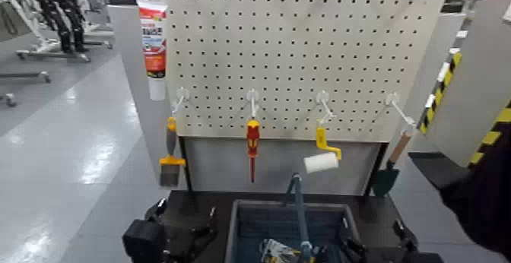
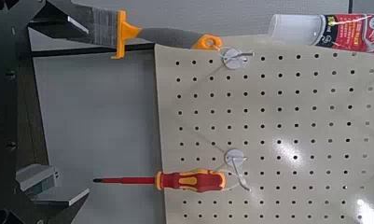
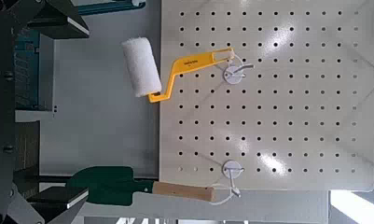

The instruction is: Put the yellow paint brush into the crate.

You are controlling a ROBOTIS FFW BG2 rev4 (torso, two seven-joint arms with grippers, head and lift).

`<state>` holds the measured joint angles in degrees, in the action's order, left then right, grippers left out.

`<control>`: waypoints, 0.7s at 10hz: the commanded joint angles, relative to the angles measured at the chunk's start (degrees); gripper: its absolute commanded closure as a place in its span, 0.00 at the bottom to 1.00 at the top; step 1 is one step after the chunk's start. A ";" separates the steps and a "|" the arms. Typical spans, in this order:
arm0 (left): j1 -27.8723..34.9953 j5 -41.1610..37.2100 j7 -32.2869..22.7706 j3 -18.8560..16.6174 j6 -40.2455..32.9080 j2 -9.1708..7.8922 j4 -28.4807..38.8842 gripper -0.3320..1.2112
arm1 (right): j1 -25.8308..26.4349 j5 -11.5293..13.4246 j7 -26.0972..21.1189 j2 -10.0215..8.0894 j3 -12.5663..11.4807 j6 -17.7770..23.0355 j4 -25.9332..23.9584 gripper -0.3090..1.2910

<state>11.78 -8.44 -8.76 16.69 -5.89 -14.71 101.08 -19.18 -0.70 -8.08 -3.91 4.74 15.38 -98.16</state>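
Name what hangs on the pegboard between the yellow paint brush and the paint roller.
In the head view, only the red-and-yellow screwdriver hangs on the pegboard between the yellow paint brush and the paint roller, tip pointing down.

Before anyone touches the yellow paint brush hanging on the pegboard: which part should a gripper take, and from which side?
Grip the grey handle of the yellow paint brush, above its flared collar. It hangs vertically from a hook, bristles down, so come straight from the front, then lift it off. The left gripper looks nearest.

Yellow paint brush hangs on pegboard left of crate
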 commanded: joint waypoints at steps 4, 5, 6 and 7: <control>-0.53 -2.37 5.77 -3.25 0.62 1.44 -1.23 0.29 | 0.02 -0.18 0.00 -0.04 0.00 0.00 0.07 0.27; -1.50 -2.11 13.33 -7.99 3.60 3.90 -1.85 0.29 | 0.02 -0.27 0.00 0.05 0.00 0.00 0.07 0.27; -3.34 -1.76 19.92 -12.03 6.07 5.74 -2.73 0.29 | 0.02 -0.27 0.00 0.05 0.00 0.00 0.16 0.27; -4.75 -1.67 22.38 -13.62 7.03 6.01 -3.43 0.29 | 0.02 -0.36 0.00 0.13 0.09 0.18 0.25 0.27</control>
<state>7.82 -10.20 13.66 4.20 0.45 -9.03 98.04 -19.16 -1.03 -8.08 -3.82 4.77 15.47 -97.94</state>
